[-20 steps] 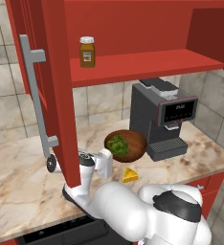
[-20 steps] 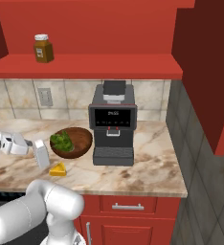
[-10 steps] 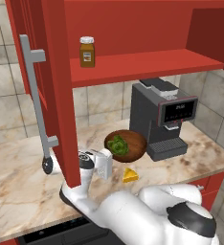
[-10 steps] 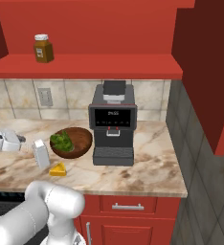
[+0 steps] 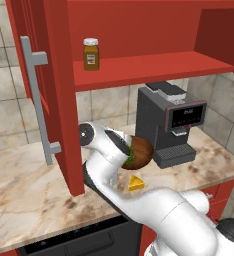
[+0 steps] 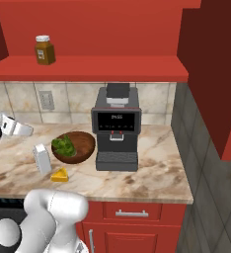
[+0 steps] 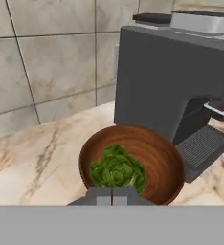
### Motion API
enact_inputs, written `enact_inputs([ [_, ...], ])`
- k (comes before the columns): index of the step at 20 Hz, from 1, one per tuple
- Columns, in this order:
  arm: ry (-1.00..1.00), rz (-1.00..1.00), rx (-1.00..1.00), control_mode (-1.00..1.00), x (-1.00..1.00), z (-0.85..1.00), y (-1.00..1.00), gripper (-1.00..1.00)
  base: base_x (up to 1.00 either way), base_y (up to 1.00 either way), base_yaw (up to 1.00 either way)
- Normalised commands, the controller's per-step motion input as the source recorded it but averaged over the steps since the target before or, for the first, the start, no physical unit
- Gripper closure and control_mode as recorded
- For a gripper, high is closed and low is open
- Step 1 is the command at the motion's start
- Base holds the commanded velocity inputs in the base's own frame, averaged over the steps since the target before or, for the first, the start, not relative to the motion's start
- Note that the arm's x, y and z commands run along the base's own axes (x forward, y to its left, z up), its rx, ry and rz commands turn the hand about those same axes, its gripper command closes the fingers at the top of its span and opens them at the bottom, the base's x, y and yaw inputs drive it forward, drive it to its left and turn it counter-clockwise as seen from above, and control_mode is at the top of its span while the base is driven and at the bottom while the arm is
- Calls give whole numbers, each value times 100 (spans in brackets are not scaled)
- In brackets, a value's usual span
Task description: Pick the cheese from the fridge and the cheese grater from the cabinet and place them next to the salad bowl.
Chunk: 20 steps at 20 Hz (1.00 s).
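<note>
The salad bowl point(image 6: 74, 147) is dark brown with green leaves and sits on the marble counter left of the coffee machine. The white cheese grater point(image 6: 41, 159) stands upright just left of the bowl. The yellow cheese point(image 6: 60, 175) wedge lies in front of the bowl and shows again point(image 5: 135, 183) beside my arm. My gripper point(image 7: 112, 195) is shut and empty, hovering above and left of the bowl point(image 7: 133, 162) and aimed down at it, well clear of the grater. The red cabinet point(image 5: 149, 65) hangs open above. The fridge is out of view.
A dark grey coffee machine point(image 6: 116, 131) stands right of the bowl. A brown jar point(image 5: 91, 54) sits on the cabinet shelf. The open cabinet door with its grey bar handle point(image 5: 36, 100) hangs close on the arm's left. A red side wall point(image 6: 211, 74) closes the right.
My hand has risen and moved toward the back wall, away from the grater. The grater, cheese and bowl have stayed in place.
</note>
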Motion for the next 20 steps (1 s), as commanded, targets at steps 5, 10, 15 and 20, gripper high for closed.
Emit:
enact_inputs([
  [5,3,37,13,-100,3,8,-68,100,0,0,0],
  [10,-4,15,0,-100,-1,11,-48,-100,0,0,0],
  [15,-1,6,2,-100,-16,87,-45,-100,0,0,0],
  [20,0,8,13,-100,-51,100,-84,-100,0,0,0],
])
